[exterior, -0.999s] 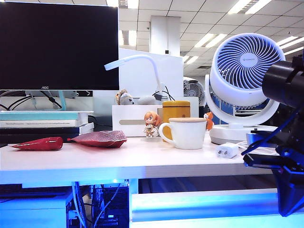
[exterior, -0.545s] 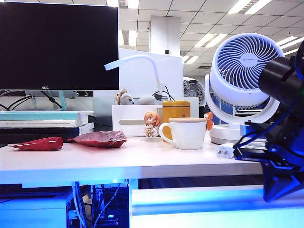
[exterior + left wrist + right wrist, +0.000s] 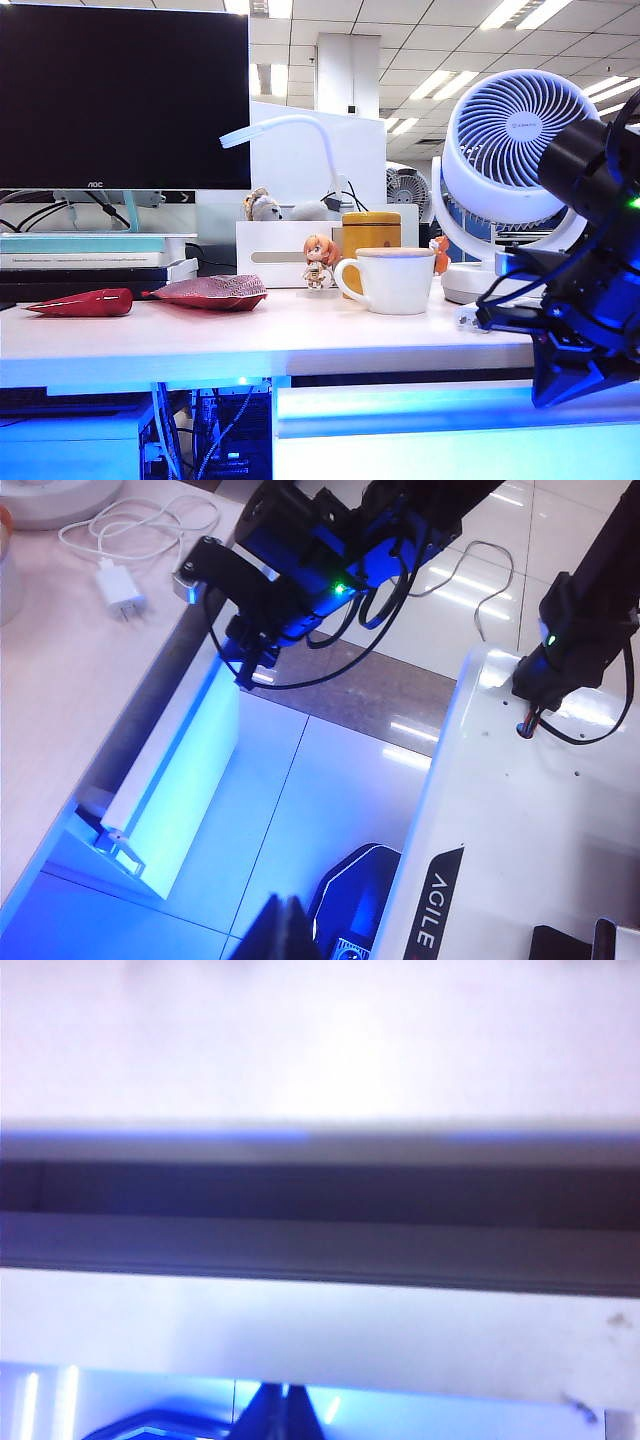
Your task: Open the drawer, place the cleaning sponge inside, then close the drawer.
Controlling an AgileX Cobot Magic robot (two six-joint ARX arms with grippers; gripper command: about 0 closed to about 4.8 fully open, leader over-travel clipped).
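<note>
The drawer (image 3: 400, 430) is a wide bluish-lit white panel under the desk top. In the left wrist view the drawer (image 3: 190, 780) stands a little out from the desk edge, with a dark gap behind it. My right gripper (image 3: 560, 372) is at the drawer's right end. Seen from the left wrist, the right gripper (image 3: 247, 668) meets the panel's top edge. Its own view shows the right gripper (image 3: 283, 1415) shut, tips just below the drawer front (image 3: 300, 1330). My left gripper (image 3: 285, 928) is shut and empty, high over the floor. The cleaning sponge is out of view.
On the desk stand a white mug (image 3: 392, 280), a yellow canister (image 3: 370, 228), a figurine (image 3: 319, 262), a white slotted box (image 3: 275, 255), a fan (image 3: 515, 150), a monitor (image 3: 120, 95), red pouches (image 3: 205, 291) and a white charger (image 3: 120, 588). The robot's white base (image 3: 520, 810) is beside the drawer.
My right arm has swung left and upward toward the desk edge, now covering part of the charger. The drawer front has moved back toward the desk. The left arm has not moved.
</note>
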